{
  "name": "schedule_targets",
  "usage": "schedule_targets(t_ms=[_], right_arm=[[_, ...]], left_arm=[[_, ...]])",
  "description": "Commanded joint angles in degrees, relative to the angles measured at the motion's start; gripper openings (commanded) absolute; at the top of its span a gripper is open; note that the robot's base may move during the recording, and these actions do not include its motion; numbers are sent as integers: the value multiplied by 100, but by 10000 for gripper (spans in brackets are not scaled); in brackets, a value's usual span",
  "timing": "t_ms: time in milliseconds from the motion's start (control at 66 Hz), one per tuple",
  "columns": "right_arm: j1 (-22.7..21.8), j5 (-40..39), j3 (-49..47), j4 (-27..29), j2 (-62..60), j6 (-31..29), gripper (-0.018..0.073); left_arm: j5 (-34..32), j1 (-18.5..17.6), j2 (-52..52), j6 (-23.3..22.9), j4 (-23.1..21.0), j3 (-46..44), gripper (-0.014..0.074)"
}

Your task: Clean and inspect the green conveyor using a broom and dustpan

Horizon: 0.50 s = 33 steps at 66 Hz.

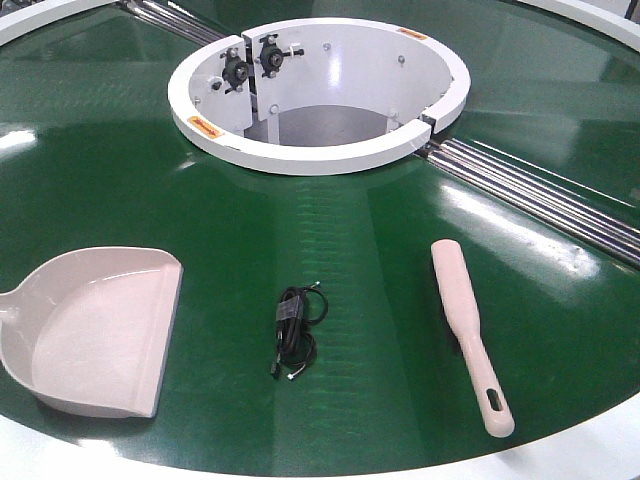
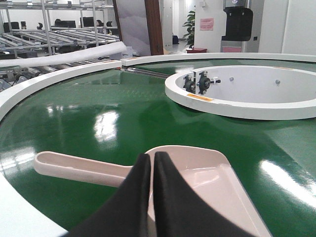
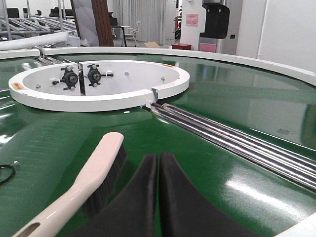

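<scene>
Done so far: nothing swept yet, by the look of it; both tools lying flat on the belt.
Left to do: grab tools, sweep, check belt.
Green conveyor [image 1: 380, 250]: big, round, smooth, shiny dark green.
Dustpan [image 1: 95, 330]: pale pink plastic, wide scoop, 8 o'clock from white ring [image 1: 300, 160].
Broom [image 1: 468, 335]: long, slim, short black bristles, 4 o'clock.
Black cable [image 1: 297, 328]: small tangle, 6 o'clock.
Left jaws: pressed together, empty, over dustpan.
Right jaws: pressed together, empty, beside broom.

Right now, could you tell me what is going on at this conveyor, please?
Nothing is being handled yet. The dustpan, the broom and a small black cable between them lie on the green conveyor. The left gripper hangs near the dustpan and the right gripper beside the broom, both shut and empty.
</scene>
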Motion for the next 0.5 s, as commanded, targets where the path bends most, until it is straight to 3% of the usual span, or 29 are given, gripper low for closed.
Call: schedule_targets(t_ms=[0, 485], right_arm=[[-19, -457, 103, -57, -60, -30, -1], [-19, -457, 103, -57, -60, -30, -1]], left_arm=[[-430, -8, -78, -46, -54, 102, -6], [-430, -8, -78, -46, -54, 102, -6]])
